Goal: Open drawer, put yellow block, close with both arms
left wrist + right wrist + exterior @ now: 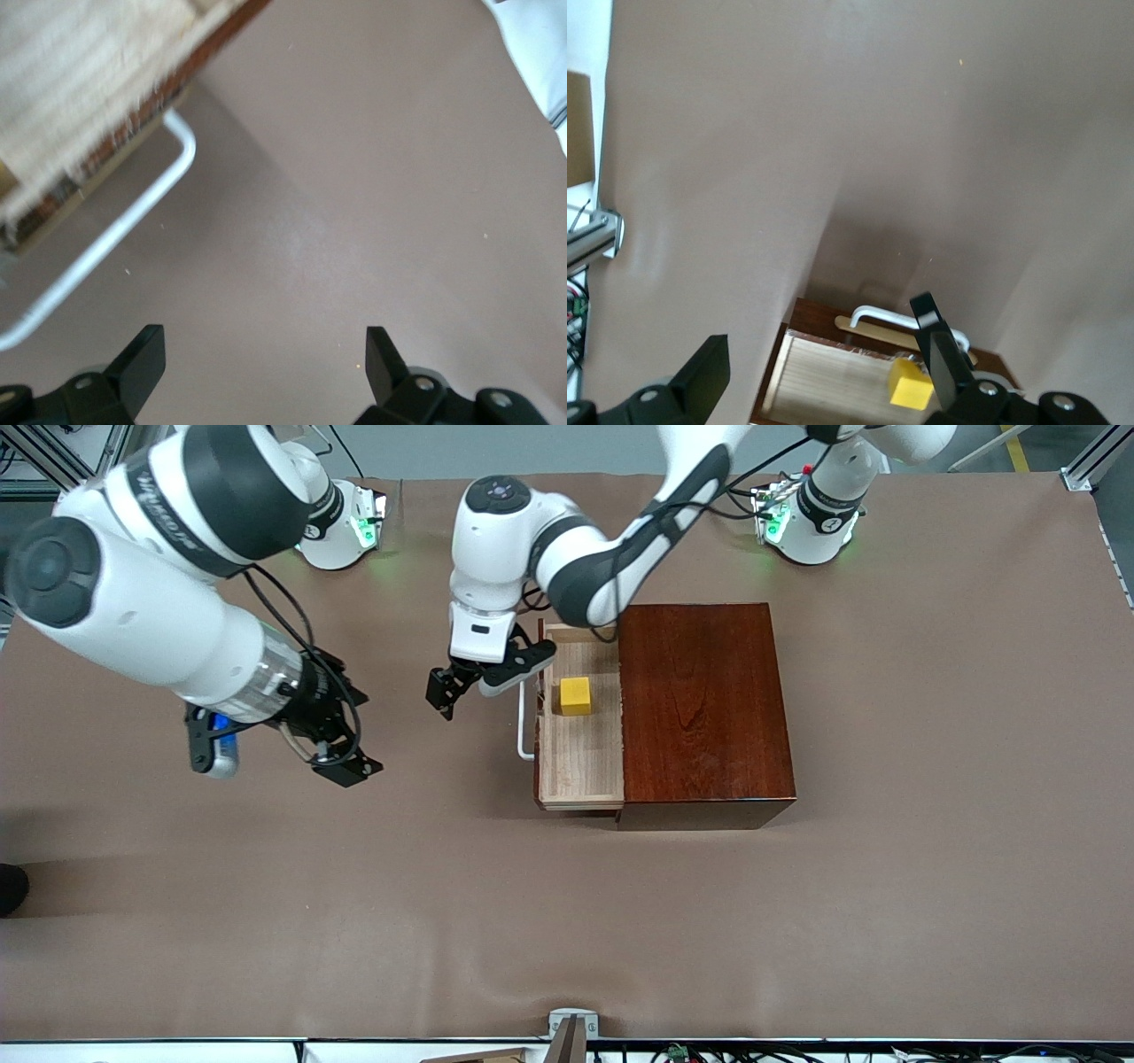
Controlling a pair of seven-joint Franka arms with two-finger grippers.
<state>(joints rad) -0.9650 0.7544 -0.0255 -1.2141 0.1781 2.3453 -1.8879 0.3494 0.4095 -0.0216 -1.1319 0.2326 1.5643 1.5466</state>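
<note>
Front view: drawer (580, 766) extends toward right arm's end.

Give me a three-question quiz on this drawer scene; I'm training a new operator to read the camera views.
1. True or false: the yellow block lies in the open drawer.
2. The left gripper is: A) shut on the handle; B) open, over the table beside the handle; C) inside the drawer.
3. Fill in: the right gripper is open and holds ____.

Key
1. True; the block sits on the tray floor, and the tray is pulled out of the wooden box.
2. B; the left wrist view shows spread fingers and bare cloth between them.
3. Nothing; it hangs over the table toward the right arm's end.
</note>
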